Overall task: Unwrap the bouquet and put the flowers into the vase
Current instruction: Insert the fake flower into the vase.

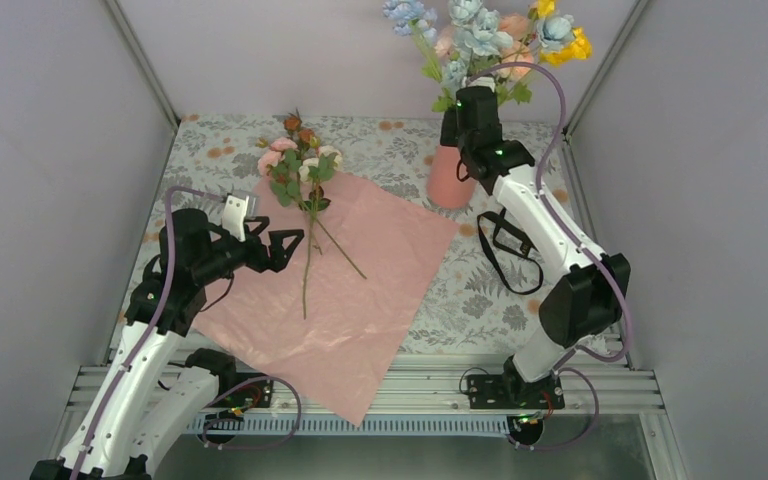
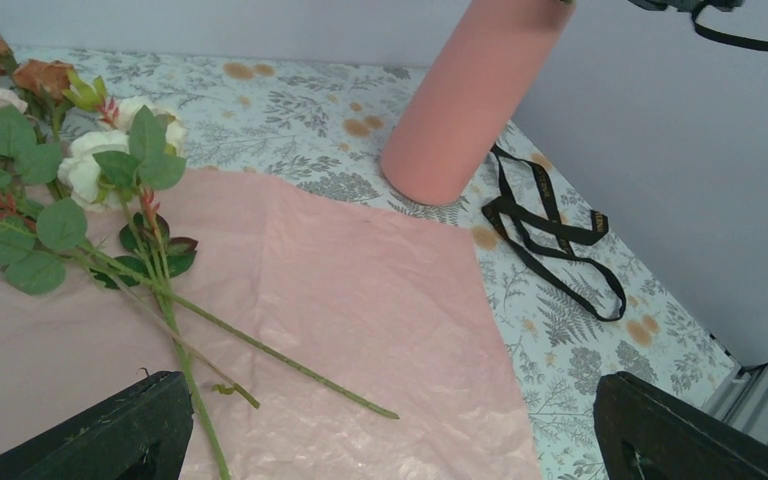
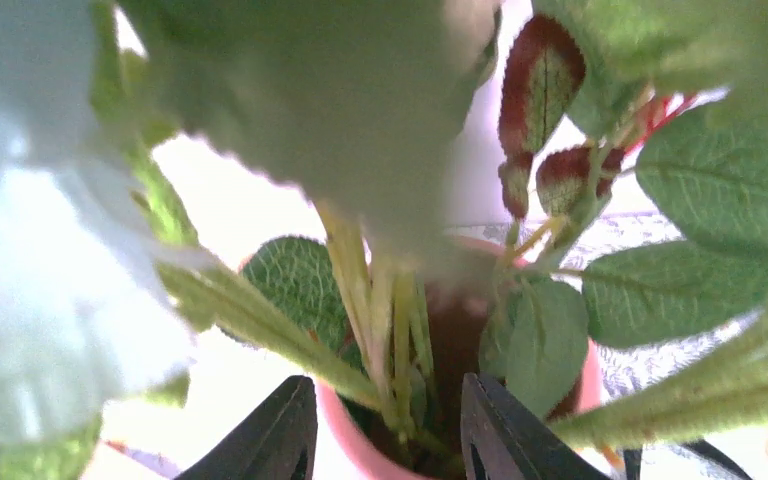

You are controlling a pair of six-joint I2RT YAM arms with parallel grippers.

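Right gripper (image 3: pixel 385 430), jaws narrowly parted around green stems (image 3: pixel 400 340) in the vase (image 1: pixel 448 182) at upper centre, left gripper (image 2: pixel 390 420) gaping wide over pink sheet (image 2: pixel 360 300), loose flowers (image 2: pixel 110 170) lying upper left.

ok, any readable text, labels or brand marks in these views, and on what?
Nothing can be read in any view.
black ribbon: small gold lettering printed along it, too small to read.
vase, pink wrapping sheet, tablecloth: no writing visible.
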